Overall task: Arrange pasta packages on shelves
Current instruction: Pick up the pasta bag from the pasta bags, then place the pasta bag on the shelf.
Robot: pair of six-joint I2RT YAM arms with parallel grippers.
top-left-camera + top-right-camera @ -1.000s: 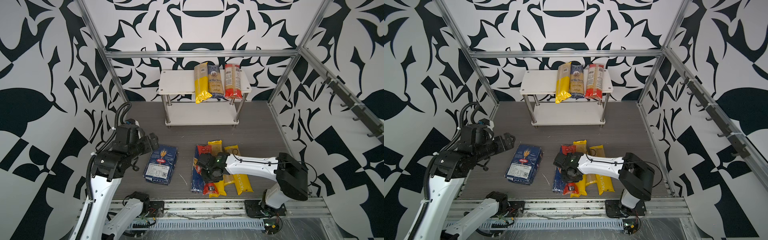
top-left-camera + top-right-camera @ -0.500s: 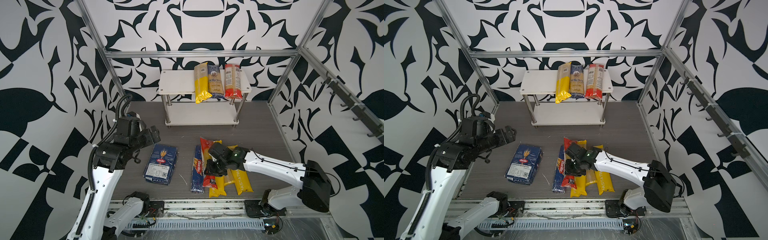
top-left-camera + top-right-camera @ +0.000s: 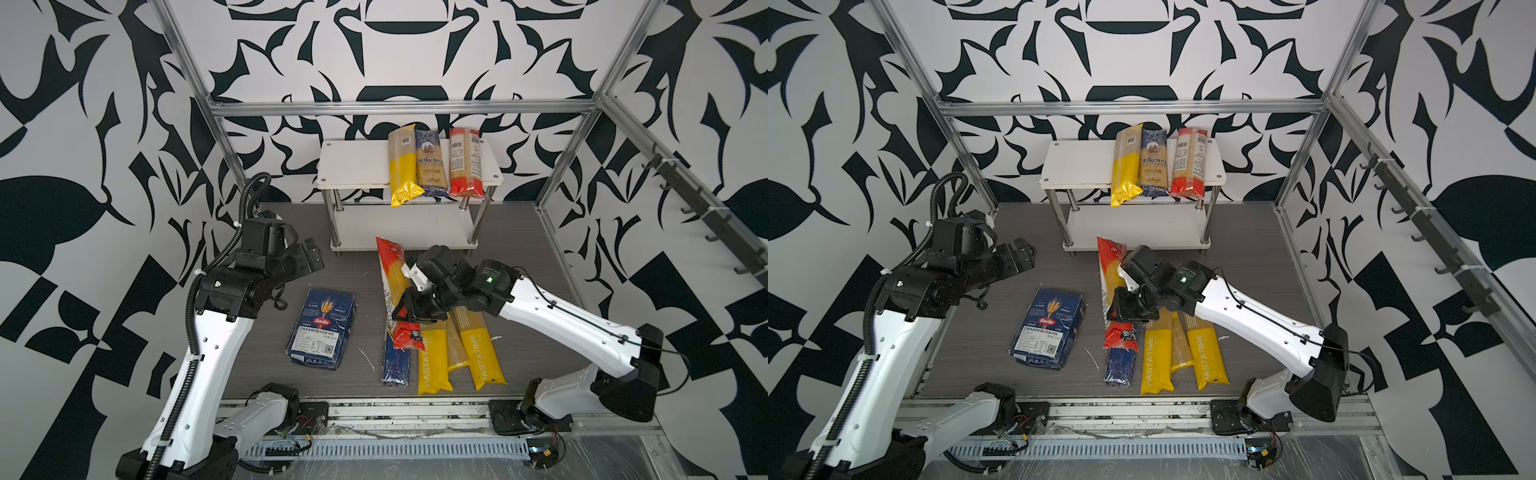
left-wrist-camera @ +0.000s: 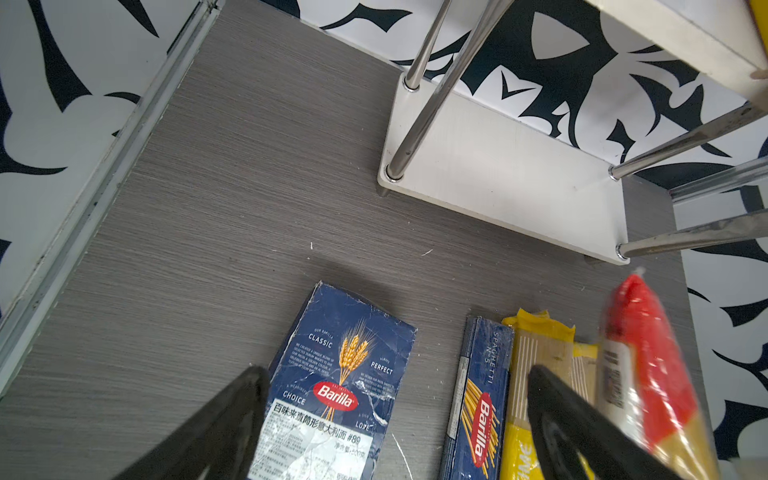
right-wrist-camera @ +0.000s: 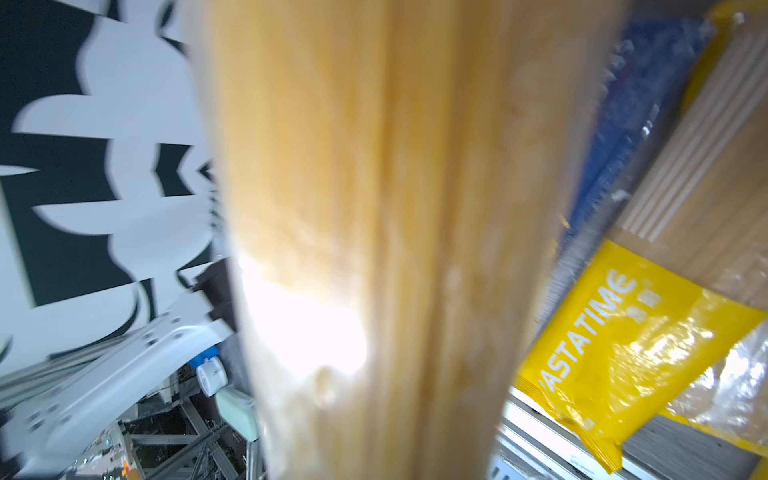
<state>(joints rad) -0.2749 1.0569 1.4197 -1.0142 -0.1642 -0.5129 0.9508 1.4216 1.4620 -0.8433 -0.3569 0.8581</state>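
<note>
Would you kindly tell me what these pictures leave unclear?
- Right end effector: fingertips hidden by its own body in both top views; the held bag fills the blurred right wrist view.
- Slim box: cut off by the left wrist view's edge; part-covered by the bag from above.

Closed in by white walls (image 3: 415, 62) with black leaf shapes, framed by aluminium bars (image 3: 399, 109), floored in grey wood-grain board (image 3: 355, 268).

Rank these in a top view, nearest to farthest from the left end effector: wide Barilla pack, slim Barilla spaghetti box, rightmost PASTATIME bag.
1. wide Barilla pack, left part of the table, close to the left end effector.
2. slim Barilla spaghetti box, middle of the table.
3. rightmost PASTATIME bag, right side.
</note>
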